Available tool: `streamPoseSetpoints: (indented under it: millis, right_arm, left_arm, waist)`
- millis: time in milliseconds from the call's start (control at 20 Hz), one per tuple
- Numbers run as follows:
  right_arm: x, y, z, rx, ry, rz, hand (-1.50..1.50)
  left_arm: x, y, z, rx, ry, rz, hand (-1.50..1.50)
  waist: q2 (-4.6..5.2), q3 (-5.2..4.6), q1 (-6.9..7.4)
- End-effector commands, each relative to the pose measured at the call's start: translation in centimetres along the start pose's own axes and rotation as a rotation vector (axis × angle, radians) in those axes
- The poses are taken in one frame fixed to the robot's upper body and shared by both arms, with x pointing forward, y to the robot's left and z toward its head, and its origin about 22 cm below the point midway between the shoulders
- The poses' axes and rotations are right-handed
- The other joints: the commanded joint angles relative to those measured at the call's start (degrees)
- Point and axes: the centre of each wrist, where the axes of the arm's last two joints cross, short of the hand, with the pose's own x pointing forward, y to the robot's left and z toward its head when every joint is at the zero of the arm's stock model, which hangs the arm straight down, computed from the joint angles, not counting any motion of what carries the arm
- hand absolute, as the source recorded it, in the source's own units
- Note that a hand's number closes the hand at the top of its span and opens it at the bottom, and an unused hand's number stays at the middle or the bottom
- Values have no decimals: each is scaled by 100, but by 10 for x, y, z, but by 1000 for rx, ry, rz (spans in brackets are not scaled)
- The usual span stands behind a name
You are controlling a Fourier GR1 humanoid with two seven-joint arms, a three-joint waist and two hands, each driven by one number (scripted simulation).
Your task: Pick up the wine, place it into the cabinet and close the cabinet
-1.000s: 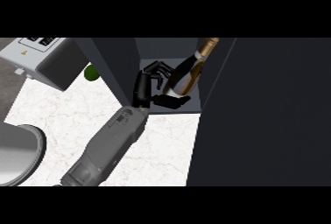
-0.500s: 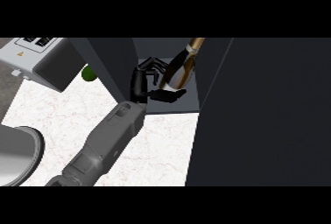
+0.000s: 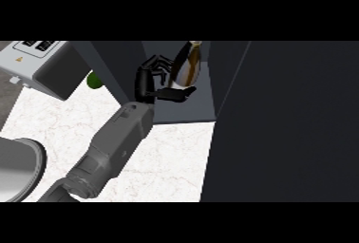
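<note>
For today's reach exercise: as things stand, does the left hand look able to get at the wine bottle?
Very likely yes: the left hand is inside the open cabinet, its fingers and thumb apparently curled round the wine bottle, with nothing between them.

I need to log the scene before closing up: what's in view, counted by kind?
wine bottle: 1
cabinet: 1
robot hand, curled round the bottle: 1
grey appliance: 1
small green item: 1
round grey container, partly cut off: 1
Total: 6
</note>
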Motion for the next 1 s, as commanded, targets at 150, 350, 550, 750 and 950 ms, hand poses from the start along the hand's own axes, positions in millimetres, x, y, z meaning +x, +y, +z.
streamPoseSetpoints:
  millis: [150, 350, 550, 750, 950]
  right_arm:
    - [6, 7, 17, 54, -19, -44, -150]
    - [4, 2, 5, 50, -26, -43, -150]
    - [-1, 7, 10, 78, -14, -37, -150]
    - [-7, 4, 3, 60, -13, -43, -150]
    - [0, 10, 2, 66, -39, -45, -150]
  left_arm:
    - [-1, 2, -7, 31, -13, -42, 150]
    - [23, -12, -27, 81, -8, -150, 150]
    - [7, 0, -17, 81, 13, -235, 150]
    - [17, 4, -30, 60, 29, -221, 150]
    - [13, 10, -28, 103, 49, -267, 150]
  waist:
    - [32, -2, -72]
    - [32, 4, -81]
    - [71, 3, -156]
    - [81, 4, -121]
    - [115, -4, -230]
